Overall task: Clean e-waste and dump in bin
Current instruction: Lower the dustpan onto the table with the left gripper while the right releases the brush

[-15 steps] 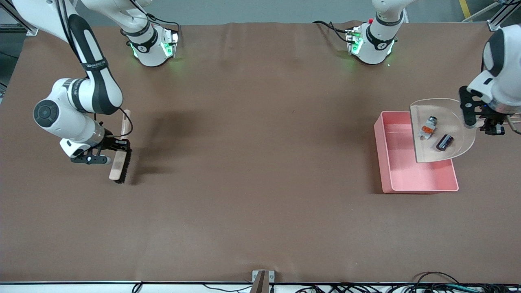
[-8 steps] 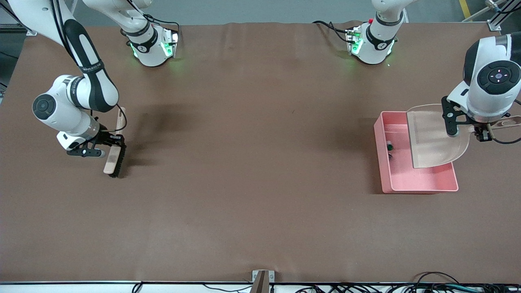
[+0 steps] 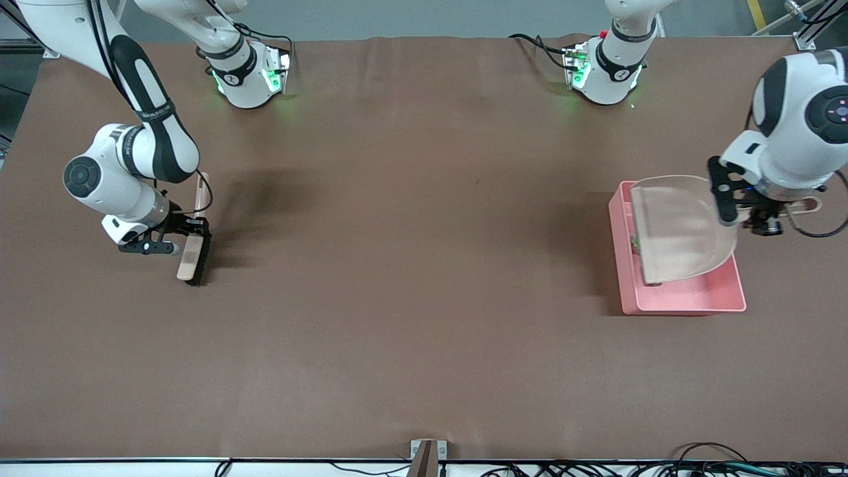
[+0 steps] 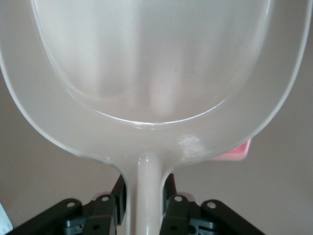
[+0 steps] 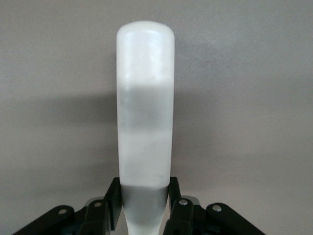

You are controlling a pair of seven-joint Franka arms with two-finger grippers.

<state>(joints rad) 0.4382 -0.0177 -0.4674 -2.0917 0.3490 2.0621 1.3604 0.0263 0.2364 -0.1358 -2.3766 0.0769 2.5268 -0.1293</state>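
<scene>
E-waste (image 3: 635, 242) is barely showing: two tiny bits are peeking out by the dustpan's edge, inside the bin (image 3: 689, 299). The rest of each is hiding under the pan, so I cannot tell how the two bits are lying. They are looking small, light and hard, so they are likely sliding and rolling easily. That is why scooping is working better than pinching them.

The dustpan (image 3: 679, 228) is tipping over the bin, mouth down. It is looking stiff, smooth and light. Its thin handle is the best place for holding. The left claw (image 4: 143, 205) is squeezing shut on that handle, over the bin's end by the counter (image 3: 424, 298) edge.

Well apart, at the right arm's end, the right claw (image 5: 145, 205) is squeezing shut on the brush (image 3: 194, 255), bristles by the counter.
</scene>
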